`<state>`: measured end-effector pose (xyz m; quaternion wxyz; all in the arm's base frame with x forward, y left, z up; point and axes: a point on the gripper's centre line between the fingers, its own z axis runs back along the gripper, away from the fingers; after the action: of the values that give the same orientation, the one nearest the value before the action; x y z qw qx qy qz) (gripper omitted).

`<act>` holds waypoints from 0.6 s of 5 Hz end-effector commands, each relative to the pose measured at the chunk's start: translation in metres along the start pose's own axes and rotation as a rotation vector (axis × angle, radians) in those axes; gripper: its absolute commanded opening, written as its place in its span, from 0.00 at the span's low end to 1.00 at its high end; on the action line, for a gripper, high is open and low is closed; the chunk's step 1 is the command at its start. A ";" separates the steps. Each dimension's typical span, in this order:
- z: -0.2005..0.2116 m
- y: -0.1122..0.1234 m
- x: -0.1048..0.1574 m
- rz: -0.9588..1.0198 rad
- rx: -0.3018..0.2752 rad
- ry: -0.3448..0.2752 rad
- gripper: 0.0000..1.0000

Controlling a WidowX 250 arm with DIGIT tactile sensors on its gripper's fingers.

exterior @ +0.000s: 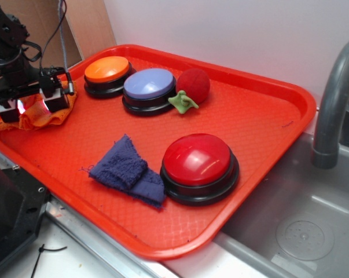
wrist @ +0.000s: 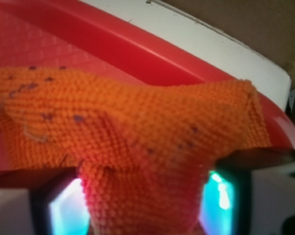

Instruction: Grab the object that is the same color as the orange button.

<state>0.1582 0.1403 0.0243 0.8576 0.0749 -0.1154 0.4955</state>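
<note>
Gripper (exterior: 36,103) grasps the nubby orange terry-cloth rag (wrist: 137,147) at the red plastic tray's (exterior: 290,116) near-left corner, cloth bunched between both fingers. You should lift straight up, slowly, watching that the draped edges clear the rim.

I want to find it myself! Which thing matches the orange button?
Look at the red tray, at its left edge beside the orange button. There lies the orange rag, bunched between the pincer fingers. It is soft and nubby, like the dark blue cloth.
</note>
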 end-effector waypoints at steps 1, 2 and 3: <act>0.011 0.005 0.008 -0.001 -0.027 -0.031 0.00; 0.021 0.004 0.011 -0.080 -0.029 0.024 0.00; 0.028 0.002 0.014 -0.151 -0.028 0.045 0.00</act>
<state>0.1591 0.1354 0.0400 0.9002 0.0509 -0.0630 0.4280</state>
